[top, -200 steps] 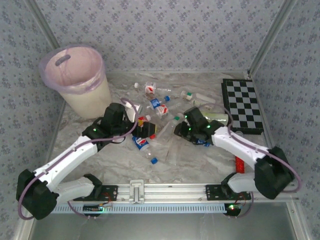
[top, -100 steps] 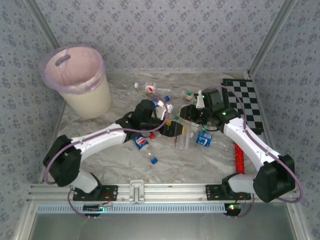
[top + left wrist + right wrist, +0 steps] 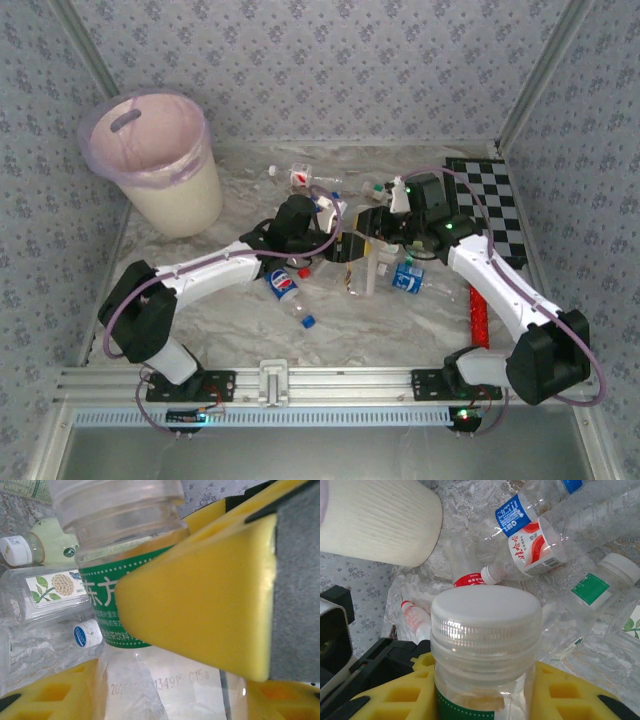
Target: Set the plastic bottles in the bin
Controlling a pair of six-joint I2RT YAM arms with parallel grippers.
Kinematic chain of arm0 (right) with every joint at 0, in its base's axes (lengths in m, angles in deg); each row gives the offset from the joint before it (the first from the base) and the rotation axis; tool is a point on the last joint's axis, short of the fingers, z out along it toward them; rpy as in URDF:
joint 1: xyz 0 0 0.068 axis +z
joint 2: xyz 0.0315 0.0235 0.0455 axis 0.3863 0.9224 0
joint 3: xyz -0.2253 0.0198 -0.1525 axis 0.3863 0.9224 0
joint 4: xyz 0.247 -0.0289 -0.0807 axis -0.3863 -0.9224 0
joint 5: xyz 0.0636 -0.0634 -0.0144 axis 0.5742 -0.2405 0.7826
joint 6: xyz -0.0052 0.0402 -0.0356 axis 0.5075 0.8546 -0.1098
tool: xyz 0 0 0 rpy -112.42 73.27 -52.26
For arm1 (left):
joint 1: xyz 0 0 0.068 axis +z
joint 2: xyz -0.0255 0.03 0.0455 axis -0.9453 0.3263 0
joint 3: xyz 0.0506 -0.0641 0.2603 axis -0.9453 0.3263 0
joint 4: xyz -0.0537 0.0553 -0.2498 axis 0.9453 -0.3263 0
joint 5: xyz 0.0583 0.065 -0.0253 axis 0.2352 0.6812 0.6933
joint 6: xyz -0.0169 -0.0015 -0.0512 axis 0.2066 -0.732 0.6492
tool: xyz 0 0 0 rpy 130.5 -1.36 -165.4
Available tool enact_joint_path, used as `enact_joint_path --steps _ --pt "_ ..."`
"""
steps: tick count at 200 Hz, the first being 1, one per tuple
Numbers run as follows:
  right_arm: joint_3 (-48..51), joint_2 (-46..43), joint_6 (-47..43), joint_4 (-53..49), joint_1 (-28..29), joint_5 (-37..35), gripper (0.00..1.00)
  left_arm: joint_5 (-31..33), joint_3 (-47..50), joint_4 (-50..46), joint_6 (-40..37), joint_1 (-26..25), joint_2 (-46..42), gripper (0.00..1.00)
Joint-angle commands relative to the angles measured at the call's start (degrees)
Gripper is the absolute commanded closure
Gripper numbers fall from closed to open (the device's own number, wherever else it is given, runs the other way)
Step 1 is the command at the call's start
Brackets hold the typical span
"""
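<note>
Bin (image 3: 165, 205) at 10 o'clock on bench (image 3: 200, 310) | right pincer (image 3: 482, 700) clamped on upright white-capped green-label bottle (image 3: 486, 630) near bench centre | left pincer (image 3: 348, 247) in from 9 o'clock, yellow pads (image 3: 200, 605) flanking the same bottle's label, grip cannot be told | blue-label bottle (image 3: 284, 284) lying at its 7 o'clock.

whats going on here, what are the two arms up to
The job is getting plastic bottles off the table into the bin. Both arms meet mid-table at one green-labelled bottle with a white cap. The right gripper is shut on it. The left gripper has a finger on each side of it, but I can't tell if it grips. The other bottles lie scattered on the table, and the bin stands at the far left.
</note>
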Motion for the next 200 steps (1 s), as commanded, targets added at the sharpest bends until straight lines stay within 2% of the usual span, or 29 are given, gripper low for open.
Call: enact_joint_path --steps 1,21,24,59,78,90,111,131,158,200 --pt "-3.12 0.88 -2.03 -0.18 -0.93 0.04 0.46 -1.25 -3.93 -2.16 -3.68 -0.55 -1.53 0.46" --pt "-5.55 0.15 -4.95 -4.55 -3.23 -3.27 0.03 -0.99 -6.79 -7.41 -6.68 0.12 -2.39 0.48" --pt "-5.93 -0.1 -5.32 -5.11 -3.84 -3.94 0.0 -0.92 -7.34 -8.34 -7.19 0.32 -2.61 0.48" --pt "-9.16 -3.42 -8.31 -12.85 -12.56 -9.89 0.0 1.9 -17.03 -24.47 -17.02 5.55 -6.48 0.48" --pt "-10.03 -3.42 -9.83 -17.13 -15.52 -10.26 0.0 6.07 -26.06 -35.05 -22.48 11.14 -7.79 0.5" --pt "-8.74 -3.58 -10.33 -17.58 -16.38 -9.0 0.0 8.72 -31.38 -38.54 -23.89 15.95 -8.44 0.52" --pt "-4.55 -4.19 -10.82 -18.09 -16.61 -7.38 0.0 14.12 -36.84 -38.31 -24.3 24.3 -9.47 0.63" --pt "-2.57 -4.81 -11.44 -19.1 -16.62 -7.07 0.0 14.52 -38.6 -34.22 -22.42 32.62 -9.8 0.73" --pt "-1.83 -5.94 -13.57 -21.38 -16.85 -8.3 0.0 17.2 -41.11 -32.09 -20.45 41.55 -7.76 0.77" --pt "-1.2 -8.47 -15.09 -23.48 -17.12 -9.37 0.0 33.24 -42.48 -27.6 -21.2 50.21 -3.85 0.85"
